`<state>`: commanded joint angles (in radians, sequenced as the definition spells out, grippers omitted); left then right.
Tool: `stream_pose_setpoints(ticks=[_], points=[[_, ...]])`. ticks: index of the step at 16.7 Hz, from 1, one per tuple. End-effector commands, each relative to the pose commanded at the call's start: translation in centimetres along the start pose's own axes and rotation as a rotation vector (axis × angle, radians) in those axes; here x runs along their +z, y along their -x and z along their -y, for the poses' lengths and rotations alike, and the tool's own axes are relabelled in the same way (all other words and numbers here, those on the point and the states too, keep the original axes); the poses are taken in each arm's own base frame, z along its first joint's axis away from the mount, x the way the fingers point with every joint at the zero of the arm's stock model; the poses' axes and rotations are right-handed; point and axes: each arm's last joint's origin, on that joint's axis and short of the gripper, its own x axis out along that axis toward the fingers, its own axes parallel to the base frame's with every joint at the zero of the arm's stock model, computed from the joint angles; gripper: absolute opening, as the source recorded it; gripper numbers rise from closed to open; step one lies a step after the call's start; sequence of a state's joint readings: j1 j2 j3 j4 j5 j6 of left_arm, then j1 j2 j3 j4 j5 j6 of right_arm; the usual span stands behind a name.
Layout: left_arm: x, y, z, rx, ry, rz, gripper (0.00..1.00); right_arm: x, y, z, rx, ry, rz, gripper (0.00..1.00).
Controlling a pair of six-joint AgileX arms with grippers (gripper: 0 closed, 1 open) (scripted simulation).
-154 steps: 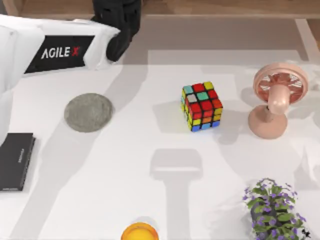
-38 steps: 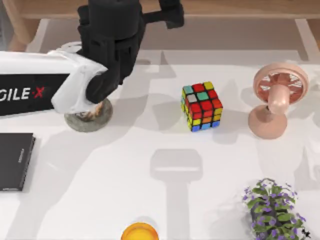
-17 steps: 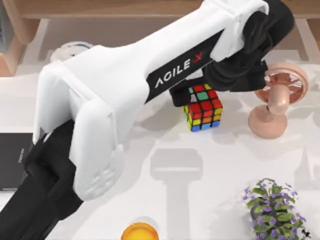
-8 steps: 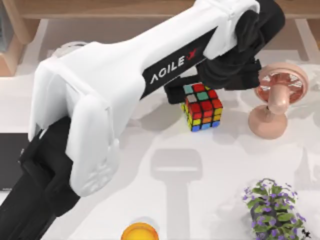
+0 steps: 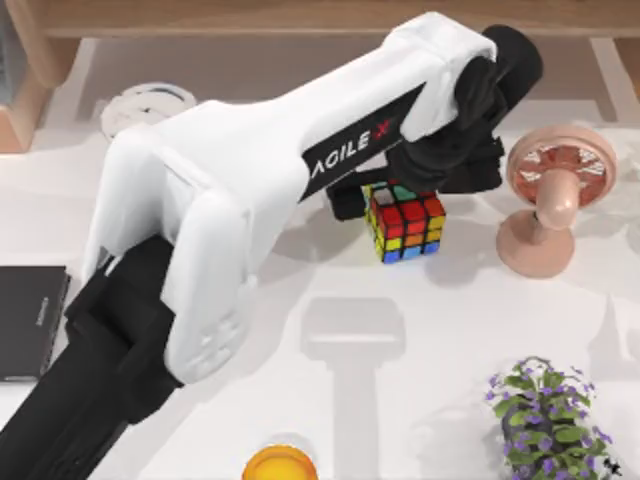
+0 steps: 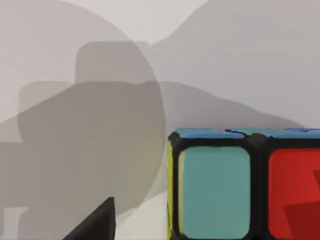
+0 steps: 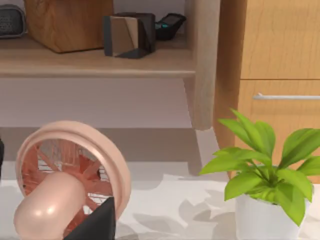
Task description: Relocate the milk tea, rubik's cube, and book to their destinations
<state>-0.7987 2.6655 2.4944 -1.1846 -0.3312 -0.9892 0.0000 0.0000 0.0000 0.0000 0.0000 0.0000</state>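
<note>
Since half-second-earlier frame: left arm lowered, left gripper (image 5: 400,195) now directly over rubik's cube (image 5: 405,226) at mid-table, beside pink fan (image 5: 552,200). Finger spread: cannot tell. Cube just below gripper; left arm nearer.

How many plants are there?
2. A purple-flowered plant stands at the table's near right corner in the top view. A green leafy plant in a white pot stands beside the pink fan in the right wrist view. More may be hidden.
</note>
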Motion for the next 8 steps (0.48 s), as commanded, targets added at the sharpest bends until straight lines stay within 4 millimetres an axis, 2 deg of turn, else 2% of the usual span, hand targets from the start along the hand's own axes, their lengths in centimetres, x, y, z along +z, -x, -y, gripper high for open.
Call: stream_pose_setpoints(ticks=[4,8], points=[[-0.02,-0.01,0.03,0.000,0.000,0.000,1.00,0.00,0.00,0.00,0.000,0.000,0.000,1.00],[-0.02,-0.01,0.03,0.000,0.000,0.000,0.70,0.00,0.00,0.00,0.000,0.000,0.000,1.00]])
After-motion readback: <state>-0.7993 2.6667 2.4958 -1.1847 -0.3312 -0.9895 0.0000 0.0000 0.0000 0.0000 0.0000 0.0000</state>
